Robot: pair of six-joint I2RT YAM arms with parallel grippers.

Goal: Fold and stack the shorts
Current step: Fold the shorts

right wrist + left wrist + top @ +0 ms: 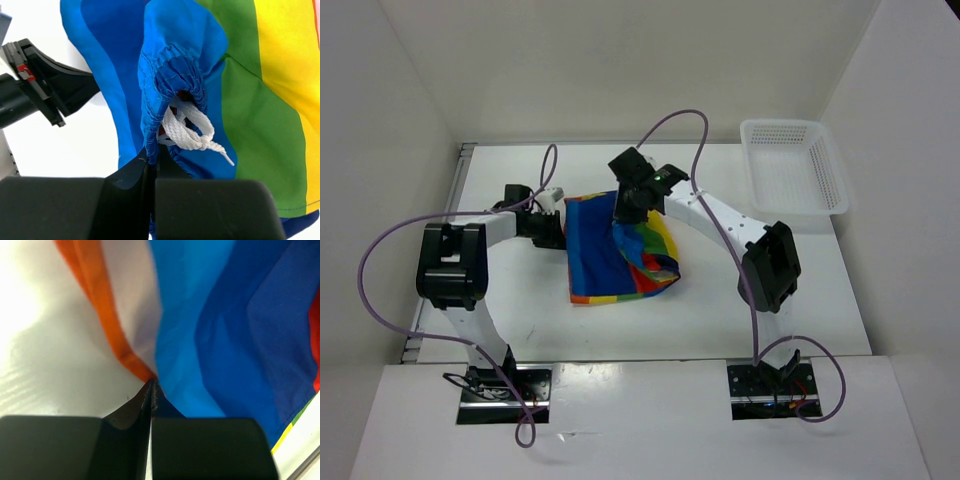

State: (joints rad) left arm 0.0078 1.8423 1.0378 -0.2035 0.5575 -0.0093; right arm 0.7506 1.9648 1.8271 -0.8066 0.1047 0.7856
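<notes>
The rainbow-striped shorts (610,255) lie partly folded on the white table, blue side up on the left, a bunched multicolour part on the right. At their left edge, my left gripper (558,233) is shut, its tips (152,383) pinching the fabric where an orange stripe meets blue. My right gripper (626,208) is over the top of the shorts, shut (153,151) on the gathered blue waistband. The knotted white drawstring (192,131) hangs just beyond its tips. The green and yellow stripes (270,95) spread to the right in the right wrist view.
A white mesh basket (790,170) stands at the back right corner. White walls close in the table on the left, back and right. The left arm's black gripper body (50,85) shows at the left of the right wrist view.
</notes>
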